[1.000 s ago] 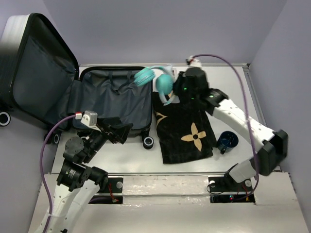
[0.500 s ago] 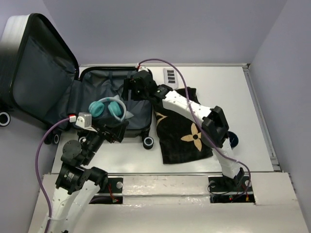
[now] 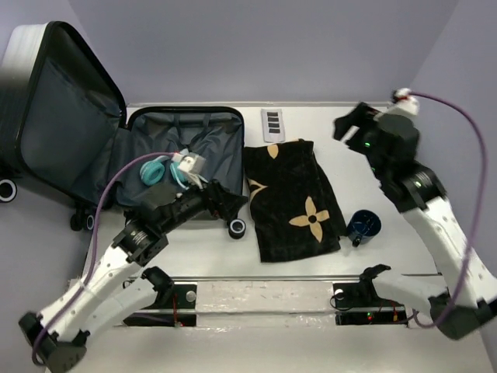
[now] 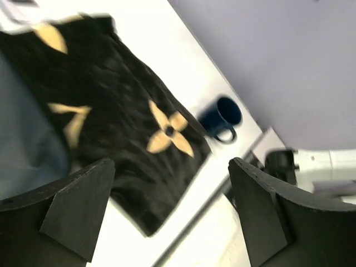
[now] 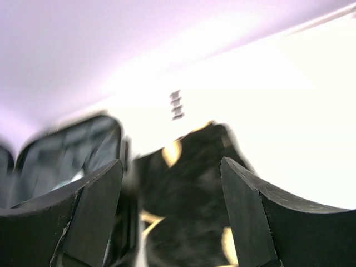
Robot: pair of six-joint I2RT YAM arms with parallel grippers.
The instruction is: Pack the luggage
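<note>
The overhead view is showing the whole layout. The luggage (image 3: 182, 151) is lying open at the far left corner of the worktop (image 3: 365, 171). Its grey-lined base is resting flat and facing up. Its lid (image 3: 66, 116) is standing tilted past the left edge. Its long axis is running from the near edge to the far edge, with the wheels (image 3: 237, 228) pointing toward the near edge. A pair of teal headphones (image 3: 155, 169) is sitting inside the base, toward its left side.

The left gripper (image 3: 231, 198) is hovering at the base's near right corner. The right gripper (image 3: 351, 123) is hanging raised near the far right corner.

A black towel (image 3: 295, 202) is lying just right of the luggage. A blue mug (image 3: 363, 225) is standing off the towel's near right corner, and a white remote (image 3: 272, 124) is lying by the towel's far edge.

The left wrist view is showing what the overhead cannot: the left gripper (image 4: 169, 164) is spread wide and gripping nothing. Between its fingers (image 4: 72, 211) the towel (image 4: 128, 105) and mug (image 4: 221, 117) are showing, blurred.

The right wrist view is likewise showing the right gripper (image 5: 171, 164) parted and empty. It is looking across at the remote (image 5: 176, 104), the towel (image 5: 194, 183) and the luggage (image 5: 72, 147), all blurred.
</note>
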